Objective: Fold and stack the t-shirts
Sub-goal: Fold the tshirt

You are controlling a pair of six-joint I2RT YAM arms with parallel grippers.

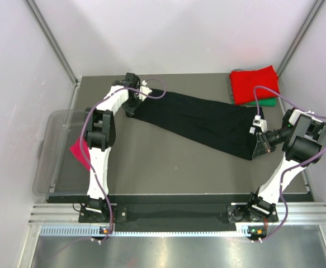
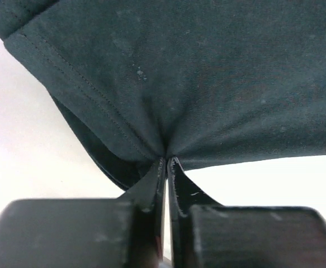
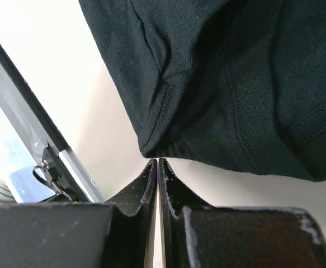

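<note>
Across the worktop [image 1: 168,167], the black t-shirt [image 1: 202,120] stretches between left pincer [image 2: 166,159] and right pincer [image 3: 158,162], only the left one clamped on its edge

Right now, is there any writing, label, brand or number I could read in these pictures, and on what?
No text can be read in any view.
black t-shirt: plain cloth and stitching, no label in view.
red shirt, green shirt under it, magenta shirt: no print seen.
orange spots on the near rail: too small to tell whether they carry text.
</note>
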